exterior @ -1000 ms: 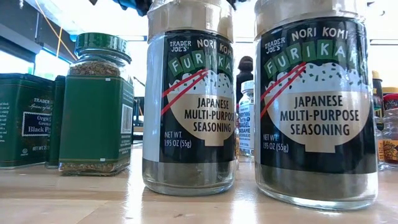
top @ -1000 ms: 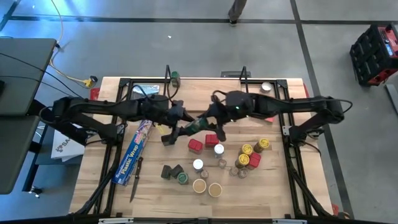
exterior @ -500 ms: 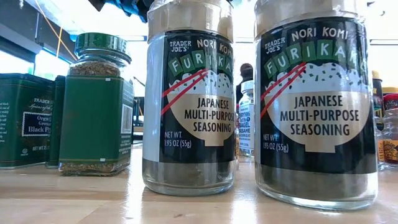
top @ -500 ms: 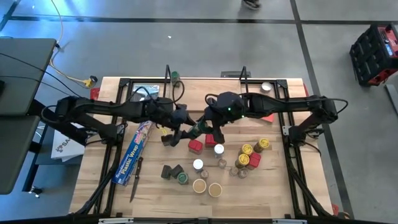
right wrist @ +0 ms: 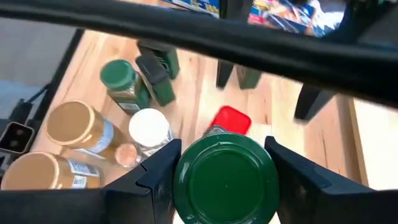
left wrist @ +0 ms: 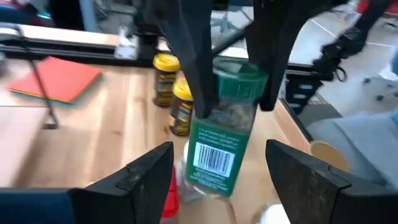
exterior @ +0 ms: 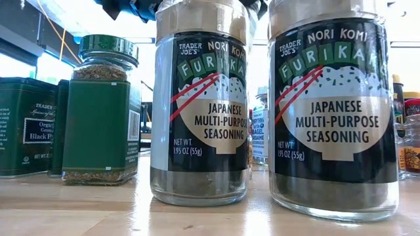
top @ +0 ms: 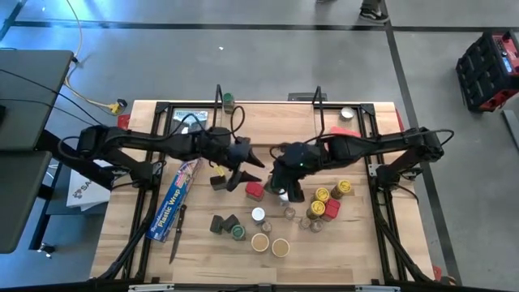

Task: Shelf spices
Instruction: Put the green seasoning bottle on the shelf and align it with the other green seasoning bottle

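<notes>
On table, high view: light wood table (top: 203, 259) on grey floor; right gripper (top: 285, 180) mid-table clamps green-lidded jar (top: 283, 183); left gripper (top: 243, 166) just beside it, fingers spread, empty.
Spices: cluster (top: 324, 203) near front, red tins, yellow lids; blue wrap box (top: 175, 199) at left.
Shelf: black wire frame (top: 268, 104) along far edge.
Low view: two furikake jars (exterior: 200, 105) up close on wood, green jar (exterior: 104, 108) + green tin (exterior: 26, 128) at left; bright room behind.
Left wrist: green-lidded jar held betw. other arm's dark fingers (left wrist: 193, 68); yellow-lidded jars (left wrist: 166, 78) & red card (left wrist: 56, 78) behind.
Right wrist: green lid (right wrist: 225, 177) betw. own fingers; tan lids (right wrist: 74, 127), white lid (right wrist: 149, 127) below.
</notes>
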Controlling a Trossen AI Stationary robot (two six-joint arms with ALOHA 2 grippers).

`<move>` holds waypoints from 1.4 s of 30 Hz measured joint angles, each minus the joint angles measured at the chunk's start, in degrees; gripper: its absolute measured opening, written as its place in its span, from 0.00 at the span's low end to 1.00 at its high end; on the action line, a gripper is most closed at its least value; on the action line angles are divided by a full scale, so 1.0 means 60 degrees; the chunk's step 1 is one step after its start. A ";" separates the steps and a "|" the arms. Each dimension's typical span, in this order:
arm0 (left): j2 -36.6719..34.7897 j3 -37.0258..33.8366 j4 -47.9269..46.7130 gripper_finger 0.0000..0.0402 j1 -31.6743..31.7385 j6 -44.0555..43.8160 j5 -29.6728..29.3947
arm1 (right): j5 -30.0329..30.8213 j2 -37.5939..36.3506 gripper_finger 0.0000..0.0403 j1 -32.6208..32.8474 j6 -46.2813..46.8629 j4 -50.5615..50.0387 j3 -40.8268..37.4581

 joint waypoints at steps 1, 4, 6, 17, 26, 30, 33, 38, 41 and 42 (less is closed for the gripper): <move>-0.0120 0.0007 -0.0156 0.62 -0.0012 0.0072 -0.0428 | 0.0037 0.0000 0.47 -0.0082 0.0141 -0.0074 0.0000; -0.0507 0.0008 -0.0946 0.62 -0.0264 0.0525 -0.2661 | 0.0524 0.0000 0.47 -0.0536 0.0727 -0.0080 0.0000; -0.0835 0.0008 -0.1422 0.62 -0.0595 0.0749 -0.4647 | 0.0958 0.0004 0.47 -0.1082 0.1199 -0.0043 0.0000; -0.2433 0.0019 -0.2972 0.62 -0.2610 -0.0018 -1.1053 | 0.0051 0.2669 0.47 -0.4115 0.1474 0.0090 0.2181; -0.2520 0.0023 -0.4328 0.62 -0.3311 -0.1563 -1.1622 | -0.0505 0.5642 0.47 -0.5237 0.1726 -0.0641 0.5439; -0.2468 0.0023 -0.4527 0.62 -0.3443 -0.1979 -1.1611 | -0.0550 0.6507 0.47 -0.5243 0.1913 -0.1073 0.6434; -0.2470 0.0023 -0.4560 0.62 -0.3517 -0.2062 -1.1620 | -0.0563 0.6976 0.47 -0.5246 0.2015 -0.1318 0.6916; -0.2470 0.0023 -0.4560 0.62 -0.3599 -0.2059 -1.1628 | -0.0420 0.7173 0.58 -0.5247 0.2181 -0.1137 0.7040; -0.2469 0.0023 -0.4564 0.62 -0.3599 -0.2060 -1.1638 | -0.0354 0.7195 0.66 -0.5247 0.2217 -0.0937 0.6998; -0.2470 0.0023 -0.4564 0.62 -0.3599 -0.2062 -1.1636 | -0.0353 0.7195 0.67 -0.5247 0.2216 -0.0878 0.6998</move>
